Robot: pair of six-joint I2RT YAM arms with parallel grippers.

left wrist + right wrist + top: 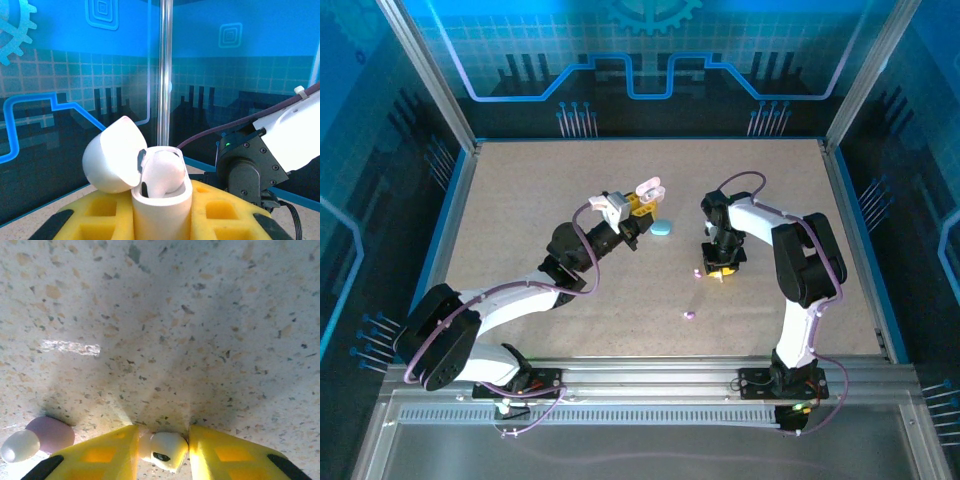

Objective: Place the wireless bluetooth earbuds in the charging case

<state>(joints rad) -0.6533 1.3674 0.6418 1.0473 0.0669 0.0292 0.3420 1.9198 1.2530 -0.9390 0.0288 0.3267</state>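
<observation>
Right wrist view: right gripper (pixel 164 450) part open around a white earbud (pixel 167 451), both yellow fingers (pixel 100 457) not yet closed on it, low against the speckled table (pixel 200 330). Just left of it, a pinkish earbud (pixel 49 434) lying loose. Best to close and lift straight up, keep the pinch gentle so the smooth bud cannot squirt out, then line up its stem over the socket before lowering.

Left wrist view: left gripper (pixel 161 216) clamped on the white charging case (pixel 162 206), upright, lid (pixel 112 155) hinged back. Inside, a seated earbud (pixel 161 172); second socket hidden behind it. Nearby in the top view, a light-blue case (pixel 662 229), contents unseen.
</observation>
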